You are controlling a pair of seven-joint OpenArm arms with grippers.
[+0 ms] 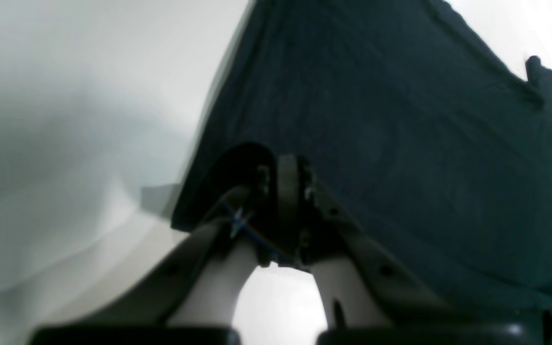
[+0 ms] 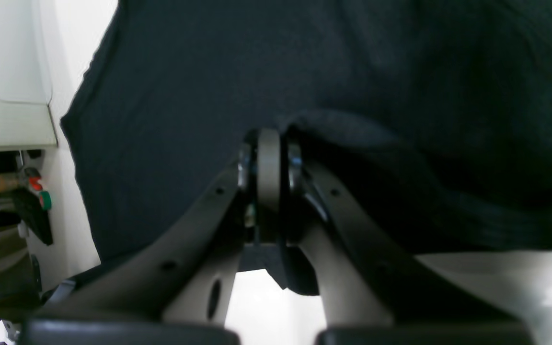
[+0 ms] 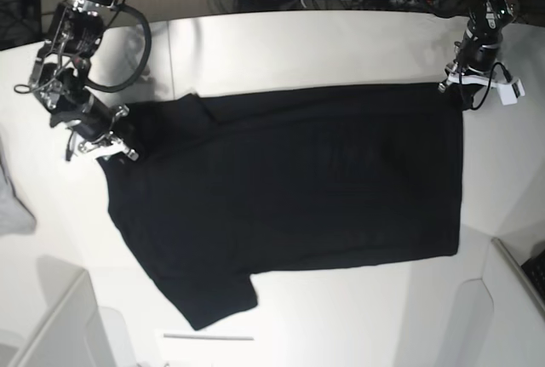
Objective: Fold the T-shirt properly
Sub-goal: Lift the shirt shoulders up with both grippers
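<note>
The T-shirt [image 3: 289, 188] is spread out with its far edge held up off the counter [image 3: 341, 43], filling most of the middle. In the base view, the right tool [image 3: 119, 147] sits at the shirt's left end, by the shoulder, and the left tool [image 3: 460, 86] sits at the far right corner of the shirt. One sleeve points to the near edge. A grey cloth [image 3: 13, 209] lies at the far left.

T-shirt [image 3: 289, 188] partly lifted off table [image 3: 341, 43] — both hands gripping edges.

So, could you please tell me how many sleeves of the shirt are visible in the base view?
2: one sleeve beside the right gripper, the other sleeve spread at the T-shirt's near corner.
</note>
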